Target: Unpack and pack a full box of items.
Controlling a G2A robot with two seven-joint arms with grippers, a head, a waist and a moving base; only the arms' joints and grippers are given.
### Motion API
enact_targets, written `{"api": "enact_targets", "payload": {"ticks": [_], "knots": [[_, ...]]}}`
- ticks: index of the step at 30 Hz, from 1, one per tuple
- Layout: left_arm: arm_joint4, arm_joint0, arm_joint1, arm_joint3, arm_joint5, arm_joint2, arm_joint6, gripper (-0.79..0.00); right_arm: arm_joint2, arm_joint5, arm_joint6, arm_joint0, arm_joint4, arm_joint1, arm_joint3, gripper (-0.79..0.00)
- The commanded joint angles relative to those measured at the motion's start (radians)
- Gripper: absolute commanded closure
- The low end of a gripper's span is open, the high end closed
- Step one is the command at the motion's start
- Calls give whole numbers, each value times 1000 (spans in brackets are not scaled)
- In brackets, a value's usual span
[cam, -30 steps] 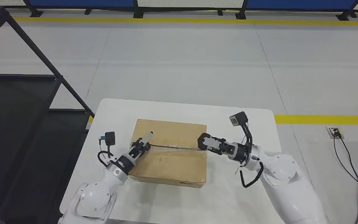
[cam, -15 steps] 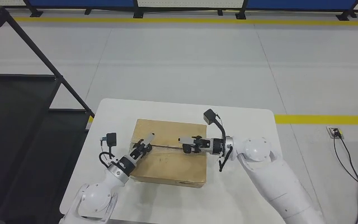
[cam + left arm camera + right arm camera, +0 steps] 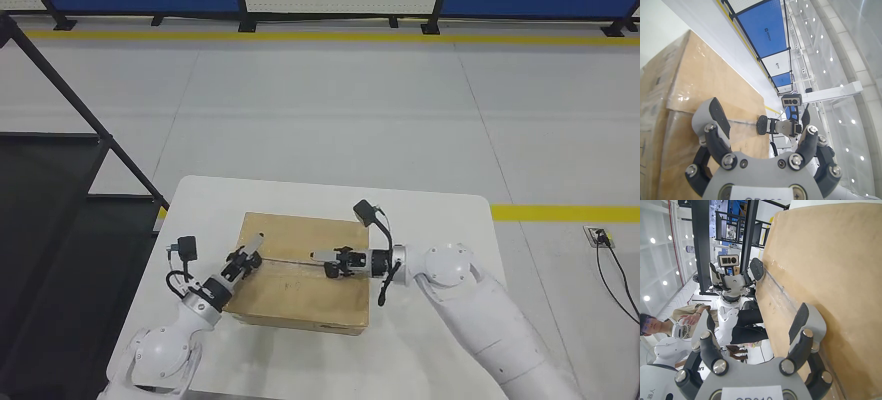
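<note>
A closed brown cardboard box (image 3: 300,290) lies on the white table (image 3: 300,195), with a clear taped seam (image 3: 290,261) along its top. My left gripper (image 3: 250,250) is open at the seam's left end, one finger (image 3: 719,117) lying on the box (image 3: 706,75). Over the seam's middle, my right gripper (image 3: 326,261) is open too, with one finger at the box top (image 3: 819,266) beside the tape (image 3: 780,289). The two grippers face each other along the seam: the right gripper (image 3: 770,127) and the left gripper (image 3: 734,272) each appear in the other's wrist view.
A black metal frame (image 3: 60,250) stands just off the table's left side. Bare table runs behind the box and to its right, under my right arm. The box's front edge sits well back from the table's near edge.
My right gripper has moved left along the seam, from the box's right edge to its middle. My left gripper has drawn back slightly towards the box's left edge.
</note>
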Motion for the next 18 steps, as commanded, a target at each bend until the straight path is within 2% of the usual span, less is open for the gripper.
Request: {"api": "enact_targets", "payload": {"ticks": [1, 12, 18], "knots": [[-12, 12, 2, -1, -6, -22, 8, -785, -17, 3, -8, 11, 3, -8, 10, -785], [-108, 120, 12, -12, -47, -183, 56, -785, -150, 6, -58, 114, 82, -89, 138, -785], [-144, 156, 15, -9, -64, -231, 52, -785, -222, -31, -81, 169, 137, -150, 222, -785]]}}
